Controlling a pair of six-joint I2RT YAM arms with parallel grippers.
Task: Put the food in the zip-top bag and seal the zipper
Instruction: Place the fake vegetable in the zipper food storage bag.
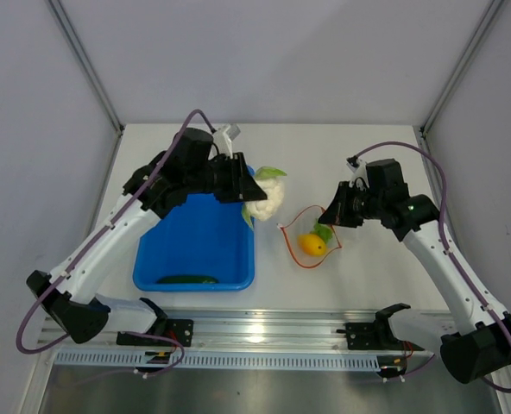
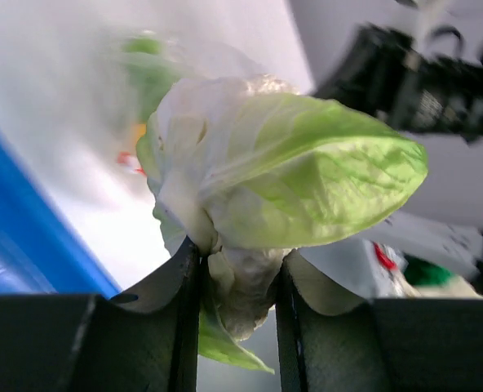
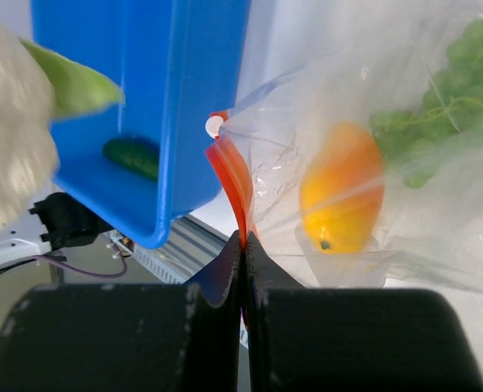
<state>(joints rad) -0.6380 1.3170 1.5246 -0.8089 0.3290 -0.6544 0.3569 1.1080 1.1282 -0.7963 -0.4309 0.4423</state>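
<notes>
While the left gripper (image 2: pixel 237 273) is clamped on the base of the cabbage (image 2: pixel 282 180), its two dark fingers (image 2: pixel 184 286) press in from either side, and the pale green leaf spreads wide above them. From above, the cabbage (image 1: pixel 267 200) sits at the far right corner of the blue tray (image 1: pixel 195 233), with the left gripper (image 1: pixel 245 194) reaching over the tray's back wall, and it lies apart from the bag (image 1: pixel 312 233), with bare table (image 1: pixel 368 285) between them. The right gripper (image 3: pixel 243 245) is closed tight on the zipper (image 3: pixel 229 175), pinching the orange-red strip partway along the bag's mouth so that the strip rises out of the joined fingertips. Inside the clear, crinkled bag (image 3: pixel 290 122) the orange fruit (image 3: pixel 342 196) lies with its small dark stem end facing down, and the grapes (image 3: pixel 437 106) are bunched just beside it, touching its upper edge. In the overhead view the right gripper (image 1: pixel 329 216) holds the bag at its far side, the zipper (image 1: pixel 287 243) curves around as a red loop, and the orange fruit (image 1: pixel 312 244) and the grapes (image 1: pixel 324 230) show within that loop. The cucumber (image 1: pixel 186 279) lies along the near wall inside the tray, and it also shows from the right wrist camera as a dark green shape (image 3: pixel 131 157) on the tray's (image 3: pixel 192 98) floor. A small white tag (image 1: pixel 230 132) hangs on the left arm's cable, too small to read.
</notes>
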